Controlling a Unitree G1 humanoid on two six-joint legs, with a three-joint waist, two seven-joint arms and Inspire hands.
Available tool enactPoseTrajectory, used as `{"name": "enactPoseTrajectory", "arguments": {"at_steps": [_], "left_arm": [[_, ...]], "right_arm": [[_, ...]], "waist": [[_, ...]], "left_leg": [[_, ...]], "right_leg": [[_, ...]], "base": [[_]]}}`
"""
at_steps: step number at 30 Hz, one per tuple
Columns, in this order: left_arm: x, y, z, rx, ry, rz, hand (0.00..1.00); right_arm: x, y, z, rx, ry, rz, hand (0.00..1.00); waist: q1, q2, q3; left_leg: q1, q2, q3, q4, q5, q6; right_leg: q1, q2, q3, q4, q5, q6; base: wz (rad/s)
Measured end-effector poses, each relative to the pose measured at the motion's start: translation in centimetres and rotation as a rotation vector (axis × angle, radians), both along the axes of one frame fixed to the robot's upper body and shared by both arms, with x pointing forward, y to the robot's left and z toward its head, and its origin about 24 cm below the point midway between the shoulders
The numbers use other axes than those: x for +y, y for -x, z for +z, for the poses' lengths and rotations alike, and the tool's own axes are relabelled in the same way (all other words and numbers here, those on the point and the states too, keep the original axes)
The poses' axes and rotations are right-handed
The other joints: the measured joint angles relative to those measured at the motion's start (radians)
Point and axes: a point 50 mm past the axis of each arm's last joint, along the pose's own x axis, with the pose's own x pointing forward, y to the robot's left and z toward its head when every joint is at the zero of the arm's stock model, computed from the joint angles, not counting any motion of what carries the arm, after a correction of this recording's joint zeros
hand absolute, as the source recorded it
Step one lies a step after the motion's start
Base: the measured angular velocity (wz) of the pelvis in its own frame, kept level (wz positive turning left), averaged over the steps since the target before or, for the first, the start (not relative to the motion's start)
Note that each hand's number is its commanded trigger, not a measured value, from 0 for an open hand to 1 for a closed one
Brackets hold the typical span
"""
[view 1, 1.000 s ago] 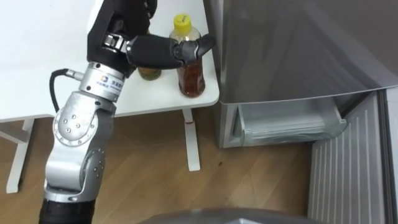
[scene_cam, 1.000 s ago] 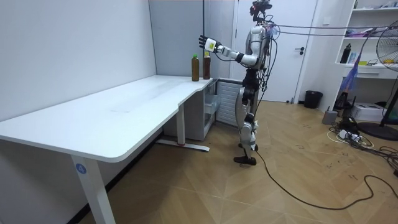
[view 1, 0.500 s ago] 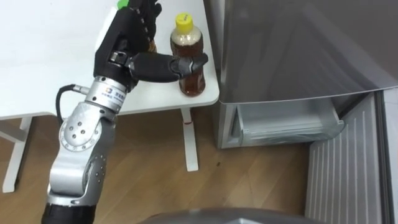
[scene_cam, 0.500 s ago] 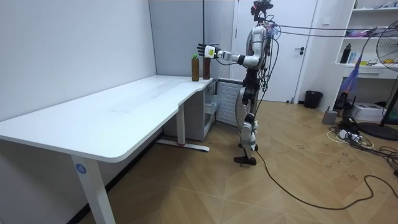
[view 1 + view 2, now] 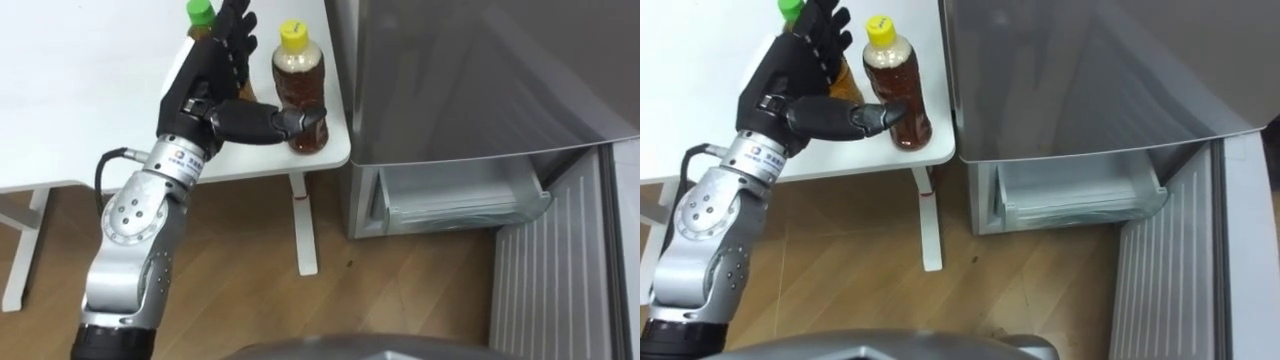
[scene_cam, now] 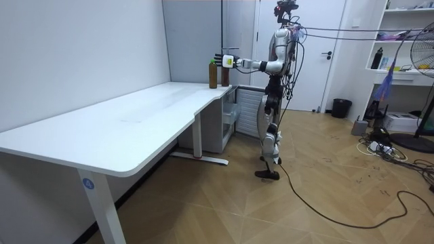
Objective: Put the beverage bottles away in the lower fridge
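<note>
Left hand [image 5: 208, 88] open, empty, beside yellow-capped brown plastic drink bottle [image 5: 299, 82].
Bottle at hand's 3 o'clock; best to close squarely round mid-body.

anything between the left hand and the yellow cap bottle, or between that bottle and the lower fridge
Nothing visible does. The open left hand is beside the yellow-capped bottle, thumb across its front; the green-capped bottle stands behind the fingers. The lower fridge is open, past the table's corner.

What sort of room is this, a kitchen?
Likely an office or lab room rather than a kitchen: a long white desk, wall shelves and a plain door, with a grey fridge beside the desk, its lower compartment open.
</note>
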Motion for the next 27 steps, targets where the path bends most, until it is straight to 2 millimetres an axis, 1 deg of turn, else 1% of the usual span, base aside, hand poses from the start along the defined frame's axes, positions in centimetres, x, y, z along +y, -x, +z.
{"name": "enactPoseTrajectory", "arguments": {"at_steps": [5, 11, 13, 16, 20, 23, 25, 27], "left_arm": [[0.1, 0.1, -0.5, 0.029, -0.001, 0.002, 0.00], [0.4, 0.3, -2.1, 0.098, 0.002, 0.020, 0.00], [0.7, 0.4, -3.2, 0.149, 0.021, 0.031, 0.00], [0.7, 0.5, -4.2, 0.201, 0.021, 0.036, 0.00], [0.7, 0.5, -4.2, 0.207, 0.041, 0.036, 0.00], [0.7, 0.4, -4.2, 0.208, 0.071, 0.043, 0.00], [0.7, 0.3, -4.1, 0.210, 0.103, 0.050, 0.00], [0.8, 0.1, -4.3, 0.219, 0.109, 0.062, 0.00]], "right_arm": [[0.0, 0.1, 0.0, 0.010, 0.005, -0.003, 0.00], [-0.1, -0.2, 0.0, 0.002, 0.009, -0.006, 0.00], [-0.1, -0.6, 0.0, -0.014, 0.010, -0.003, 0.00], [-0.1, -0.9, 0.1, -0.032, 0.018, 0.000, 0.00], [-0.1, -1.0, 0.1, -0.033, 0.017, 0.001, 0.00], [-0.1, -0.9, 0.1, -0.030, 0.013, -0.001, 0.00], [0.0, -0.5, 0.0, -0.019, 0.003, -0.003, 0.00], [0.0, -0.6, 0.0, -0.022, -0.001, -0.001, 0.00]], "waist": [[0.000, -0.002, 0.0006], [0.001, -0.015, 0.0004], [0.001, -0.016, 0.0000], [-0.001, -0.016, 0.0001], [-0.002, -0.013, -0.0011], [-0.004, -0.009, -0.0001], [-0.005, -0.005, 0.0020], [-0.003, -0.002, 0.0047]], "left_leg": [[0.000, 0.000, 0.002, -0.005, 0.000, 0.000], [0.000, 0.000, 0.005, -0.005, 0.000, 0.000], [0.001, 0.000, 0.005, -0.006, 0.000, 0.000], [0.001, 0.000, 0.005, -0.006, 0.000, 0.000], [0.002, 0.000, 0.005, -0.005, 0.000, 0.000], [0.003, 0.001, 0.009, -0.005, 0.000, 0.000], [0.008, 0.002, 0.017, -0.006, 0.000, 0.000], [0.012, 0.004, 0.024, -0.008, 0.000, 0.000]], "right_leg": [[-0.003, 0.000, 0.000, 0.000, -0.001, -0.001], [-0.004, 0.000, 0.003, -0.002, -0.003, -0.001], [-0.004, 0.000, 0.005, -0.002, -0.003, -0.001], [-0.004, 0.000, 0.007, -0.002, -0.003, -0.001], [-0.004, 0.000, 0.007, -0.002, -0.002, -0.001], [-0.004, 0.001, 0.011, -0.002, -0.002, -0.002], [-0.004, 0.002, 0.019, -0.001, -0.002, -0.002], [-0.003, 0.003, 0.025, 0.000, -0.002, -0.002]], "base": [[0.00], [0.00], [0.00], [0.00], [0.00], [-0.03], [-0.09], [-0.10]]}}
